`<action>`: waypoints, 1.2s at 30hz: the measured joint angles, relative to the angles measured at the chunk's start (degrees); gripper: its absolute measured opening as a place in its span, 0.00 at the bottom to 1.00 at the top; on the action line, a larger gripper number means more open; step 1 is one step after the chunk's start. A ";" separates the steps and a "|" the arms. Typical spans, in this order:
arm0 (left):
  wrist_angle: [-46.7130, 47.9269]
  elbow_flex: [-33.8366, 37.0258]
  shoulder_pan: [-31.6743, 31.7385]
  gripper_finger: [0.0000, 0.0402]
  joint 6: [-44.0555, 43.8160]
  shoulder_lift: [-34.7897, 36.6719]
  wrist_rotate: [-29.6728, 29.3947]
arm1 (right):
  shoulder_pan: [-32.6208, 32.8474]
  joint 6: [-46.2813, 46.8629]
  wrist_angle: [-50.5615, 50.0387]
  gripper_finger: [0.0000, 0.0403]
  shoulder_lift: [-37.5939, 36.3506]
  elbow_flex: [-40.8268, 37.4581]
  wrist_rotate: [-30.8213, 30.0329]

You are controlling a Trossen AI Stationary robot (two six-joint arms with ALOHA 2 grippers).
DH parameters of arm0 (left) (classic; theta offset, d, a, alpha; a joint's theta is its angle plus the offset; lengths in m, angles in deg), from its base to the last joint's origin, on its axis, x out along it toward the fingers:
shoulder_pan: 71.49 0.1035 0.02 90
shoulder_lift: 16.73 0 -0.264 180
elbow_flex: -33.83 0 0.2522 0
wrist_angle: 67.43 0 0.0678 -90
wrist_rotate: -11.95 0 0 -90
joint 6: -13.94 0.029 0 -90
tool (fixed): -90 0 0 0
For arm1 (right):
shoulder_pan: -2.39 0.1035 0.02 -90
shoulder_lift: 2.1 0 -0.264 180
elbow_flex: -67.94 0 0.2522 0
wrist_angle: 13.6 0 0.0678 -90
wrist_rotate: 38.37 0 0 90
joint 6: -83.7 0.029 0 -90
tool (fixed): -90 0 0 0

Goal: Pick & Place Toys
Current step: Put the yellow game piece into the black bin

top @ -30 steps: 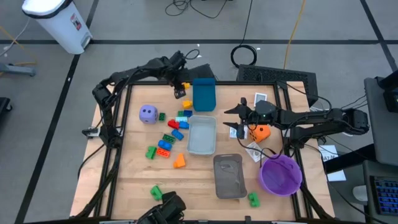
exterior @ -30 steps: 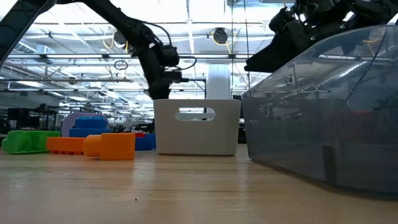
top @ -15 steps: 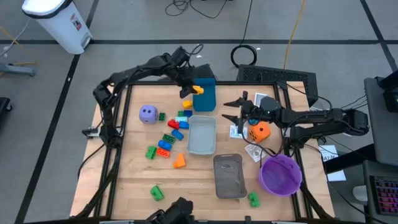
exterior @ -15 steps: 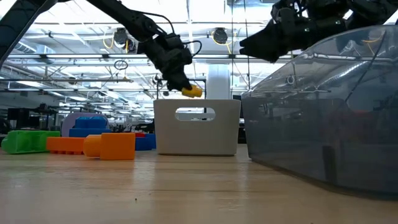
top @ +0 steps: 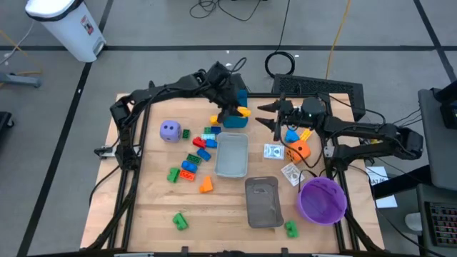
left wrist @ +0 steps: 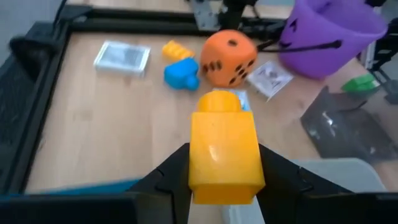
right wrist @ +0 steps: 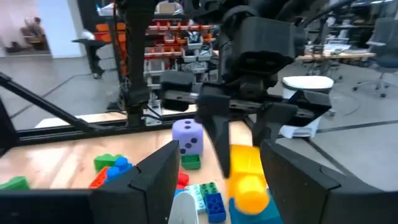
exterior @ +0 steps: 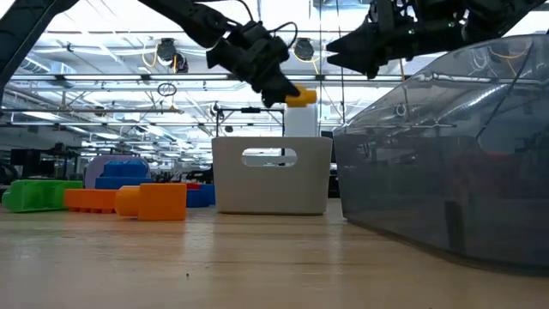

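1. Up in the air, the left gripper (top: 241, 112) holds a yellow brick (top: 243, 111). Its fingers (left wrist: 168, 177) are squeezed tight on both sides of the brick.
2. That brick hangs over the blue bin (top: 234, 108), near the 12 o'clock edge of the table (top: 150, 207).
3. The right gripper (top: 270, 118) is in the air too, just to the 3 o'clock side of the yellow brick. Its fingers (right wrist: 152, 180) are apart and hold nothing.
4. An orange dice (top: 299, 150) sits on the table at about 3 o'clock, with a small blue brick (top: 291, 135) and a little yellow piece (left wrist: 175, 48) right beside it.
5. A purple dice (top: 169, 130) sits at about 10 o'clock.
6. Next to it, toward the middle, lies a bunch of red, blue and green bricks (top: 198, 151).
7. An orange brick (top: 206, 185) lies below that bunch, at about 7 o'clock.
8. One green brick (top: 179, 221) lies near the 6 o'clock edge, and another green brick (top: 291, 228) lies just under the purple bowl (top: 322, 200).
9. Two grey trays (top: 231, 155) sit in the middle.
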 joint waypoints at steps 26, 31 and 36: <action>-6.39 0.02 -1.73 0.40 -8.17 0.00 8.90 | 10.71 -51.49 3.44 0.64 10.12 1.11 -19.81; -6.35 0.02 -1.71 0.36 -8.48 -0.02 8.92 | 10.73 -53.45 7.05 0.59 11.97 1.11 -22.41; -6.38 0.02 -1.71 0.40 -8.37 -0.02 9.02 | 10.69 -55.52 7.51 0.52 11.97 1.11 -24.49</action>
